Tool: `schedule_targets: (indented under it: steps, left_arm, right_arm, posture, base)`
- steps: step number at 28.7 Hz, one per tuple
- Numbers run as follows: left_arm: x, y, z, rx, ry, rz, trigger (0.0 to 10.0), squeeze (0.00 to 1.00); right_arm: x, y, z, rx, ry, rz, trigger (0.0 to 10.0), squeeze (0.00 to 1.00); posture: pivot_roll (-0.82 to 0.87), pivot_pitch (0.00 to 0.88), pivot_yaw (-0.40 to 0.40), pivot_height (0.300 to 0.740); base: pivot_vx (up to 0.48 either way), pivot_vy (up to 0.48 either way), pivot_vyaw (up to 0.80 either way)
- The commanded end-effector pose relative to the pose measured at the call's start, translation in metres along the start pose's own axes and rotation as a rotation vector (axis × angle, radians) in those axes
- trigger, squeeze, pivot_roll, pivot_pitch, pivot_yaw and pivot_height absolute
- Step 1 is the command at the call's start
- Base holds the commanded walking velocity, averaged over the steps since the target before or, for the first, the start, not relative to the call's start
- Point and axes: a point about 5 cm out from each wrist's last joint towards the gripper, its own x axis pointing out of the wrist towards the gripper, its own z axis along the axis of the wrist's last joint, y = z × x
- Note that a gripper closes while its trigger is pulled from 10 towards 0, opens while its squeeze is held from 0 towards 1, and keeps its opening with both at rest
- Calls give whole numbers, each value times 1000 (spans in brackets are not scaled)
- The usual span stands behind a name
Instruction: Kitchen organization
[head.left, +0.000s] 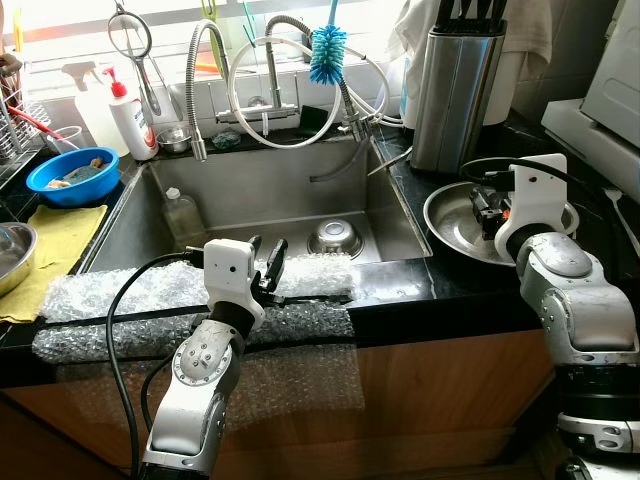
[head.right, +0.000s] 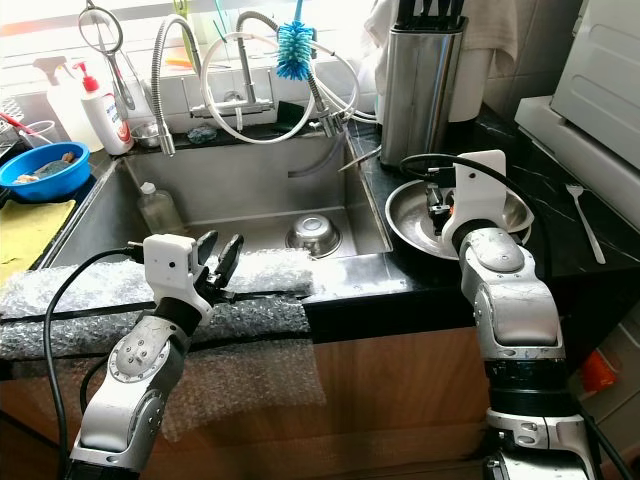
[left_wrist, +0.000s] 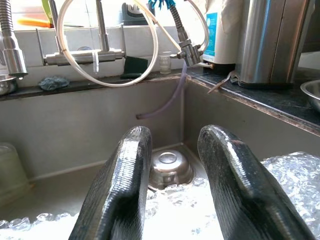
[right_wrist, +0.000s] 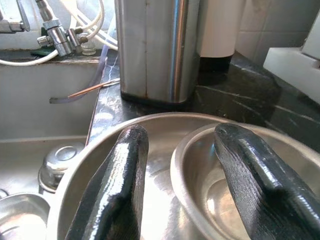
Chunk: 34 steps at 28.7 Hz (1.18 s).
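My left gripper (head.left: 265, 265) hovers open over the sink's front edge, just above a strip of bubble wrap (head.left: 120, 290). Past its fingertips (left_wrist: 135, 145) an upturned steel bowl (left_wrist: 169, 167) rests on the sink floor (head.left: 300, 190), with a clear bottle (head.left: 182, 215) at the sink's left side. My right gripper (head.left: 487, 210) is open over a wide steel dish (head.left: 450, 235) on the black counter right of the sink. A smaller steel bowl (right_wrist: 215, 185) lies in that dish, and one finger (right_wrist: 127, 160) is outside its rim while the other is over its inside.
A tall steel knife block (head.left: 458, 85) stands behind the dish. Faucet hoses and a blue brush (head.left: 327, 50) hang over the sink's back. On the left are a soap bottle (head.left: 130, 115), a blue bowl (head.left: 72, 175) and a yellow cloth (head.left: 55, 235). A fork (head.right: 585, 220) lies far right.
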Motion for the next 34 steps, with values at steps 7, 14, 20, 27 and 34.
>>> schedule_targets:
  steps: [7, 14, 20, 27, 34]
  left_arm:
    - [0, 0, 0, 4, 5, -12, 10000, 0]
    - [0, -2, 0, -3, 10, -28, 10000, 0]
    - [-1, -2, 0, -3, 11, -29, 10000, 0]
    - [0, -1, 0, -3, 15, -28, 10000, 0]
    - [0, -1, 0, -3, 18, -28, 10000, 0]
  right_arm:
    - [1, 0, 4, -134, 11, 51, 10000, 0]
    - [3, 0, -6, -146, 72, 155, 10000, 0]
    - [4, -2, -11, -148, 91, 152, 10000, 0]
    - [6, -10, -9, -127, 96, 123, 10000, 0]
    - [6, -14, -9, -128, 102, 108, 10000, 0]
  posture:
    - [-122, 0, 101, 740]
    - [-121, 0, 105, 740]
    - [-118, 0, 105, 740]
    - [-120, 0, 106, 740]
    - [-120, 0, 106, 740]
  base:
    - [0, 0, 0]
    - [0, 0, 0]
    - [0, 0, 0]
    - [0, 0, 0]
    - [0, 0, 0]
